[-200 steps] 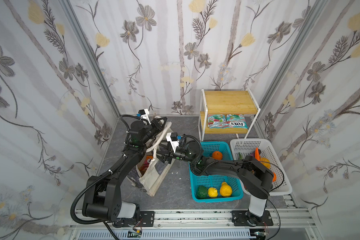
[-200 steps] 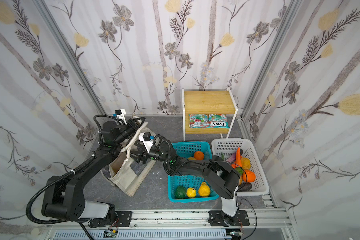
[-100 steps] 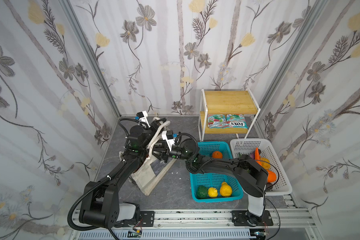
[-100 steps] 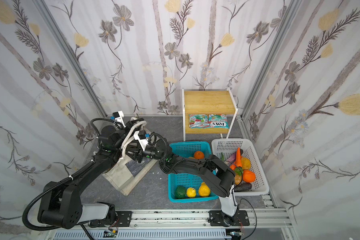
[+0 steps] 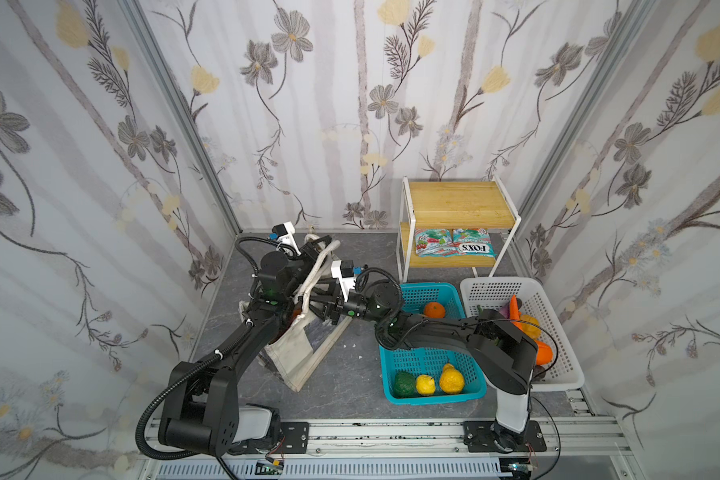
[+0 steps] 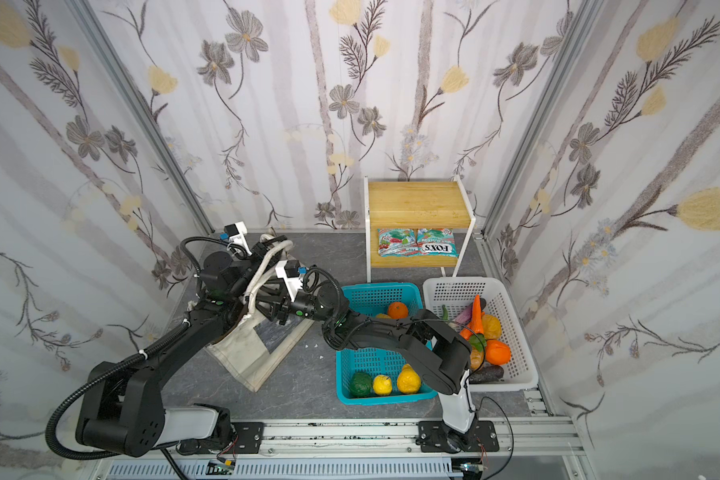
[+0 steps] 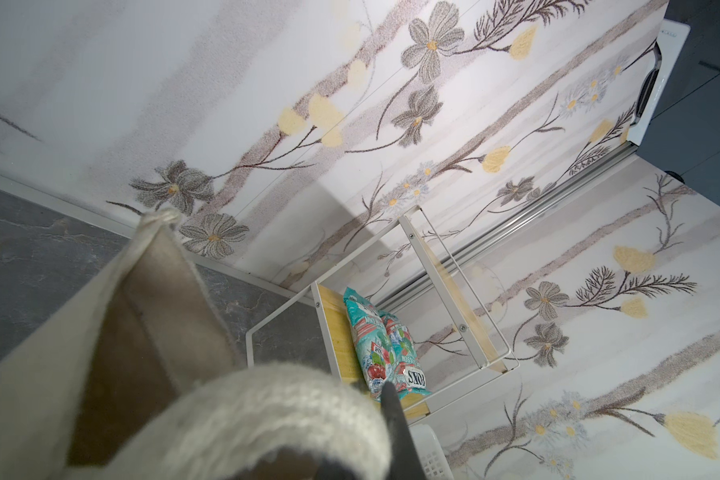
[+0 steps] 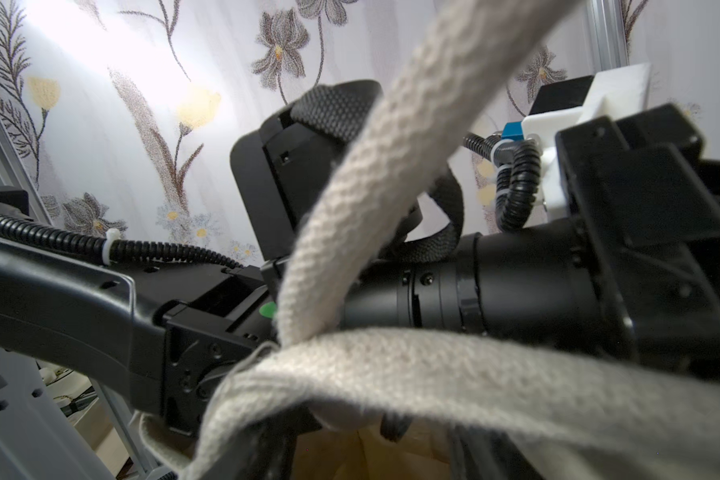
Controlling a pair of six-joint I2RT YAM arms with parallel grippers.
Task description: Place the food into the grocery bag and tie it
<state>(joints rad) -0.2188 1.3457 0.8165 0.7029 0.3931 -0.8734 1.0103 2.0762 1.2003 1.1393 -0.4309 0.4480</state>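
The cream grocery bag [image 5: 292,353] [image 6: 242,349] leans on the grey floor at the left, with its handles [image 5: 323,259] pulled up and back. My left gripper [image 5: 319,245] [image 6: 273,243] is shut on a handle [image 7: 267,407], and one dark finger [image 7: 393,411] shows beside the strap. At the bag's mouth my right gripper [image 5: 308,305] [image 6: 260,305] has its jaws apart, and a handle strap [image 8: 391,365] lies across them. Food sits elsewhere: an orange [image 5: 434,309] and three fruits [image 5: 425,384] in the teal basket, and snack packets [image 5: 454,247] on the shelf.
The teal basket [image 5: 433,395] stands right of the bag and the white basket [image 5: 558,380] with vegetables [image 5: 524,322] beside it. A wooden two-tier shelf [image 5: 458,203] stands at the back. Flowered walls close in on three sides. The right arm lies over the teal basket.
My right gripper has barely shifted, and its jaws narrowed. The left gripper has drawn the handles tauter, and the bag has tilted a little.
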